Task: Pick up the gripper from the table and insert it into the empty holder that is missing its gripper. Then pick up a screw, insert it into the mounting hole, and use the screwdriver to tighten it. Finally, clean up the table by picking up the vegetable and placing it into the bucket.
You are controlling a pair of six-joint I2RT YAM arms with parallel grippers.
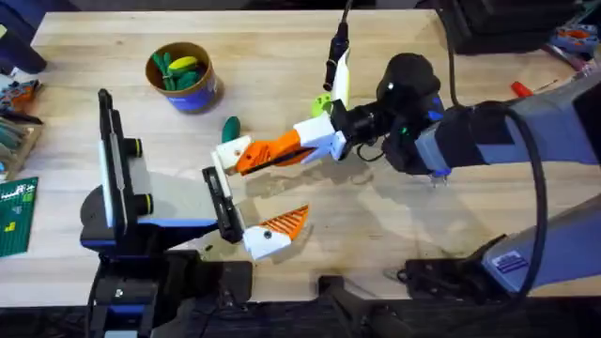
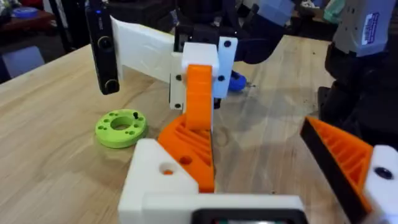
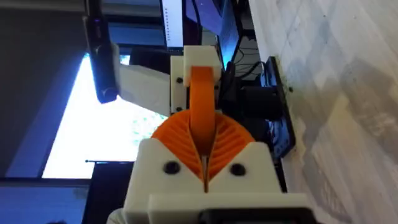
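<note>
The orange ribbed gripper (image 1: 272, 152) hangs above the table's middle, with my right gripper (image 1: 310, 139) shut on it. Its far end sits against the white holder (image 1: 230, 155) on my left arm's upper finger mount. My left gripper (image 1: 268, 188) is open wide, and its other mount carries an orange finger (image 1: 289, 222). In the right wrist view the pads (image 3: 231, 140) clamp the gripper (image 3: 200, 106), which meets the holder (image 3: 196, 65). The dark green vegetable (image 1: 230, 127) lies just behind the holder. The bucket (image 1: 183, 75) stands at the back left. The screwdriver lies at the far right.
A lime-green disc (image 1: 322, 103) lies beside the right wrist and shows near the holder (image 2: 121, 127). The red-handled screwdriver (image 1: 521, 89) lies at the far right. Clutter and a green board (image 1: 14, 216) line the left edge. The bucket holds green and yellow pieces.
</note>
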